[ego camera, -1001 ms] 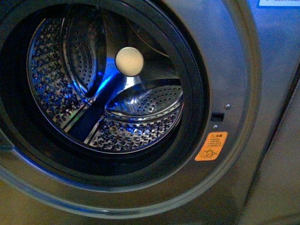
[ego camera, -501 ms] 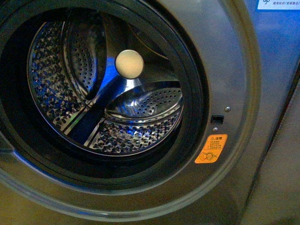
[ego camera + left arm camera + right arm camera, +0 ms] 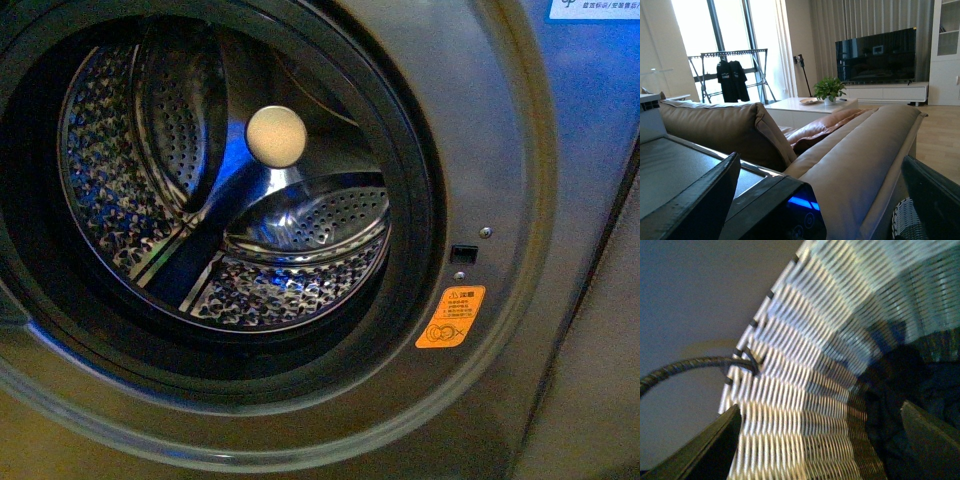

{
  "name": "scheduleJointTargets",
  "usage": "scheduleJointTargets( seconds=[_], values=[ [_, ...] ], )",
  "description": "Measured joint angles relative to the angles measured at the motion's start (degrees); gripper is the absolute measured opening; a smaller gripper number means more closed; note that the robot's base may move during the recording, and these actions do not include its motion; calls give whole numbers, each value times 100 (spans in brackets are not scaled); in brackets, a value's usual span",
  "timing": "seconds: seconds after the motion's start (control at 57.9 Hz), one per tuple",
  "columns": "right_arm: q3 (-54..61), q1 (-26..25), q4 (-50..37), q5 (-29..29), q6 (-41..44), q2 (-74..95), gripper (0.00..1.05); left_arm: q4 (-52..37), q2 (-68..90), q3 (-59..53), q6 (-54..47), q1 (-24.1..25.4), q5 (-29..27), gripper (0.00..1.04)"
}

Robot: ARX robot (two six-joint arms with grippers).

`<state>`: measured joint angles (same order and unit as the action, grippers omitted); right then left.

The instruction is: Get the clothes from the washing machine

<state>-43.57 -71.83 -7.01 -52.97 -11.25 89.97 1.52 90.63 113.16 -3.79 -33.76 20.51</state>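
The washing machine (image 3: 500,150) fills the front view with its porthole open. Its perforated steel drum (image 3: 300,220) shows no fabric inside, and neither arm appears there. In the right wrist view my right gripper (image 3: 820,445) is open, inside the striped wicker basket (image 3: 805,365). The dark navy clothes (image 3: 920,385) lie in the basket, just beyond one of its fingers (image 3: 935,440), free of the gripper. My left gripper (image 3: 815,210) is open and empty above the machine's top panel (image 3: 785,210) with its blue light.
An orange warning sticker (image 3: 450,315) sits right of the porthole. A dark handle (image 3: 700,365) loops from the basket's rim. A tan sofa (image 3: 855,155) stands behind the machine, with a bit of wicker basket (image 3: 907,222) beside it. Beyond are a TV and a drying rack.
The front view shifted very slightly a second ago and has held steady since. The drum looks the same in all three frames.
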Motion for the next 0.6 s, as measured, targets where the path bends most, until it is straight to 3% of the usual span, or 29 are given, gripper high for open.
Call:
scheduleJointTargets(
  seconds=[0.19,0.345,0.518,0.604],
  values=[
    [-17,431,-1062,-140,-868,-1482,97,0,0,2,0,0,0,98],
    [-68,1263,-1847,352,-1609,-2623,97,0,0,2,0,0,0,98],
    [225,2905,-2420,1768,-1620,-3899,97,0,0,2,0,0,0,98],
    [691,4179,-2669,2868,-988,-4503,97,0,0,2,0,0,0,98]
  ],
)
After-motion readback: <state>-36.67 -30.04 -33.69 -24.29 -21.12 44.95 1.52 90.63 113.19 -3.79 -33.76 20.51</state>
